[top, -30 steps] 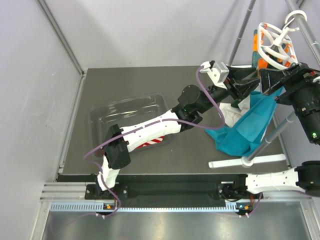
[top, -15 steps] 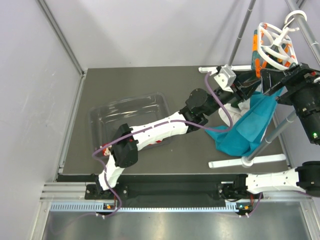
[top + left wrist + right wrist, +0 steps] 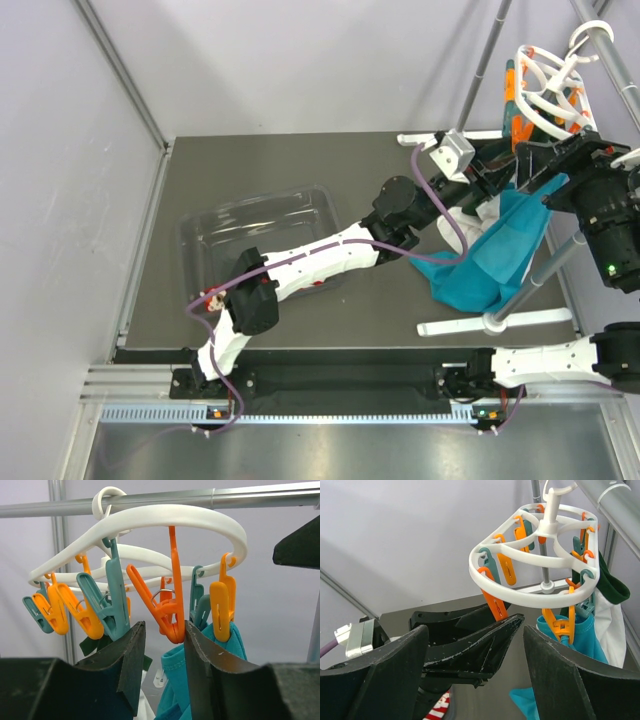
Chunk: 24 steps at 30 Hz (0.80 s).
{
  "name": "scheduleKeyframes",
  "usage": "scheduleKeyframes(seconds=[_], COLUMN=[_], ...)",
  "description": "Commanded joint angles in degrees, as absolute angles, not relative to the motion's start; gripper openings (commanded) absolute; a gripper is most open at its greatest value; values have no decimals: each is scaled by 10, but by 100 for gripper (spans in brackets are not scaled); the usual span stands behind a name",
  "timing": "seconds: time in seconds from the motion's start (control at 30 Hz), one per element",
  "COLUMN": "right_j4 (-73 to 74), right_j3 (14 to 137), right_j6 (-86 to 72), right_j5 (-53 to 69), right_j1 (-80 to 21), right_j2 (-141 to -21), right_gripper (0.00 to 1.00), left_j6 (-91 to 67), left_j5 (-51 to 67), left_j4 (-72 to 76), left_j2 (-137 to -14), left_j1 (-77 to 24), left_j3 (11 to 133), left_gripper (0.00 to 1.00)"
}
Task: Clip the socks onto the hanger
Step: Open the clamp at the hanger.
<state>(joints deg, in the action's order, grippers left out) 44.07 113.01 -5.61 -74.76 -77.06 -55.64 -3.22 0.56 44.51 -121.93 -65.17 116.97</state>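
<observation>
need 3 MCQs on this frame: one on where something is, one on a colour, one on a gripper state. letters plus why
1. Where is the orange peg nearest the left wrist camera, hanging from the hanger?
A. lying in the tray
B. between the left gripper's fingers
C. flat on the table

2. What colour is the large cloth hanging under the hanger?
A. yellow
B. purple
C. teal

3. How does the right gripper stand?
A. open, holding nothing
B. shut on a sock
C. shut on a peg

Answers:
1 B: the left wrist view shows one dark finger on each side of the peg.
2 C: the cloth is teal in all three views.
3 A: the right wrist view shows its jaws wide apart with nothing gripped.
</observation>
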Motion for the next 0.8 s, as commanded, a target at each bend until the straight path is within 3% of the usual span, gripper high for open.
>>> scheduleKeyframes(seconds=[0.0, 0.17, 0.2, 0.23, 0.53, 0.77], right_j4=[427, 426, 424, 420, 397, 397], right_j3=[1126, 1122, 1122, 1121, 1125, 1092], right_j6=[-50, -51, -51, -52, -55, -127], right_j5=[-766, -801, -809, -810, -827, -828], right_j1=[-766, -766, -766, -766, -766, -766], right_j2=[-563, -565, -563, -562, -572, -545], right_gripper=[76, 75, 75, 74, 72, 61], left_j6=[-18, -8, -5, 14, 171, 308], left_j5=[7, 5, -20, -27, -94, -174], left_j4=[461, 460, 460, 456, 444, 512], left_j2=[-1208, -1207, -1205, -1204, -1182, -1179], left_j1=[-656, -658, -661, -664, -710, -752], left_j3=[1203, 1208, 1209, 1209, 1172, 1142], left_gripper=[40, 26, 9, 1, 0, 0])
